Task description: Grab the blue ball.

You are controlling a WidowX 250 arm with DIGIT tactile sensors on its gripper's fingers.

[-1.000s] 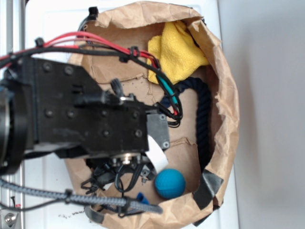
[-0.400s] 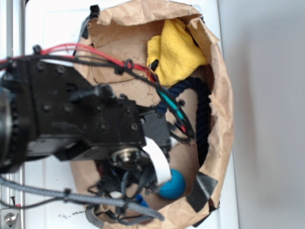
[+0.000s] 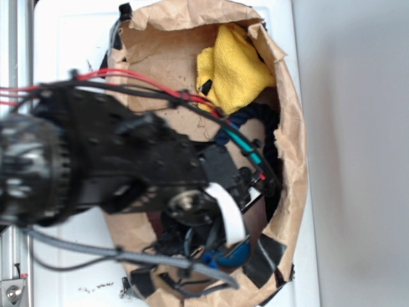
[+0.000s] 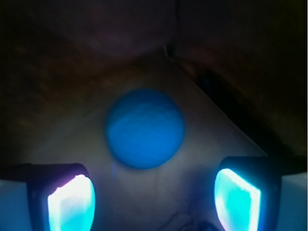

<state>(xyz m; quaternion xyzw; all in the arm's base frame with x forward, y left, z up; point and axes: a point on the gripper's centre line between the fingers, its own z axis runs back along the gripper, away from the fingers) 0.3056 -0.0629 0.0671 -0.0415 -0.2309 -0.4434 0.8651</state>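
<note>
1. A black robot arm (image 3: 108,173), blurred, fills the left and centre of the exterior view and hides most of what lies under it.
2. A crumpled brown paper bag (image 3: 295,160) lies open on a white bench (image 3: 70,38); the arm reaches down into it.
3. A yellow cloth (image 3: 233,67) sits at the far end of the bag, well apart from the tool, with a dark navy rope (image 3: 271,150) curving along the bag wall between them.
4. The tool (image 4: 154,197) is spread wide in the wrist view, its two glowing blue fingertips (image 4: 72,202) at the bottom corners with nothing between them.
5. The blue ball (image 4: 145,128) rests on the bag floor just ahead of the tool, roughly centred between the fingertips and apart from both. In the exterior view only a sliver of it shows beneath the arm.
6. Risk, as a judgement: the ball is round and free, so one fingertip touching first could roll it away towards the bag wall. Closing before it sits between the fingertips would catch only air.
</note>
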